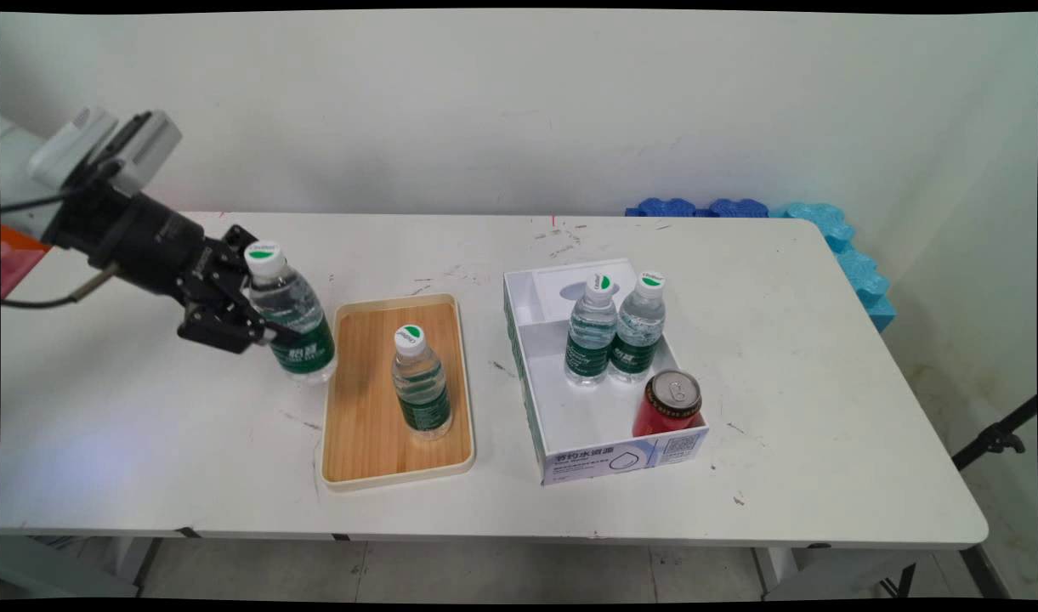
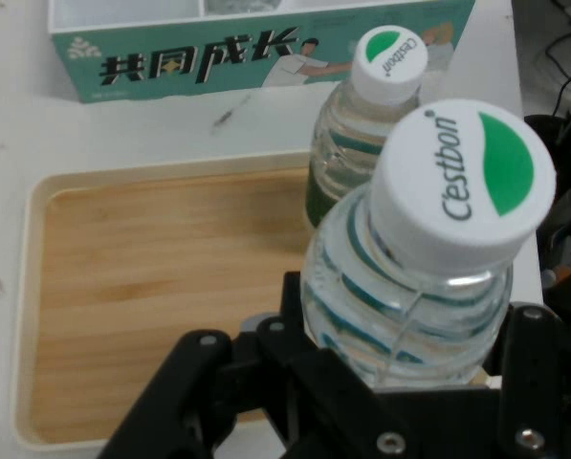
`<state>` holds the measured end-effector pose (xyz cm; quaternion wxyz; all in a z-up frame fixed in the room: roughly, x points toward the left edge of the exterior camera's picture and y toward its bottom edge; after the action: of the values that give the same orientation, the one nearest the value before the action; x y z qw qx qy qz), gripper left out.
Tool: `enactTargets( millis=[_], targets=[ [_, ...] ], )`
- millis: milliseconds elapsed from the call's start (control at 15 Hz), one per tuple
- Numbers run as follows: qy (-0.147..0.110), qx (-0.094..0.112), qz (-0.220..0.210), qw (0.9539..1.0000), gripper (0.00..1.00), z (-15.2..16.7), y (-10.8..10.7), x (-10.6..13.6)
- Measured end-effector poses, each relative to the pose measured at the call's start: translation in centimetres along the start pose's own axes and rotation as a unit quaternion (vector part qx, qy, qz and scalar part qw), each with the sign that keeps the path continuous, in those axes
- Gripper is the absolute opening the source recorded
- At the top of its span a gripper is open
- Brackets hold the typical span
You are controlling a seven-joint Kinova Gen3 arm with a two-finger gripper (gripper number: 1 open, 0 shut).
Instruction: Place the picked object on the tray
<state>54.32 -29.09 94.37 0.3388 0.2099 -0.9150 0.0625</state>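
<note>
My black gripper (image 1: 259, 319) is shut on a clear water bottle (image 1: 291, 314) with a green label and white cap, tilted slightly, just left of the wooden tray (image 1: 357, 425). In the hand view that bottle (image 2: 424, 277) fills the space between my fingers, cap toward the camera. A second water bottle (image 1: 419, 384) stands upright on the tray; the hand view shows this second bottle (image 2: 362, 124) behind the held one, over the tray (image 2: 161, 287).
A white cardboard box (image 1: 536, 399) right of the tray holds two more water bottles (image 1: 614, 330) and a red can (image 1: 672, 404). Its printed side (image 2: 256, 53) shows in the hand view. Blue foam pieces (image 1: 825, 225) lie at the table's far right corner.
</note>
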Motion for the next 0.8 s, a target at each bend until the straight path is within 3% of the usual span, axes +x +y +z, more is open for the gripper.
enactTargets(
  millis=[800],
  targets=[
    [0.01,0.004,0.001,0.9999,0.0,6.0,2.2,-3.2]
  ],
)
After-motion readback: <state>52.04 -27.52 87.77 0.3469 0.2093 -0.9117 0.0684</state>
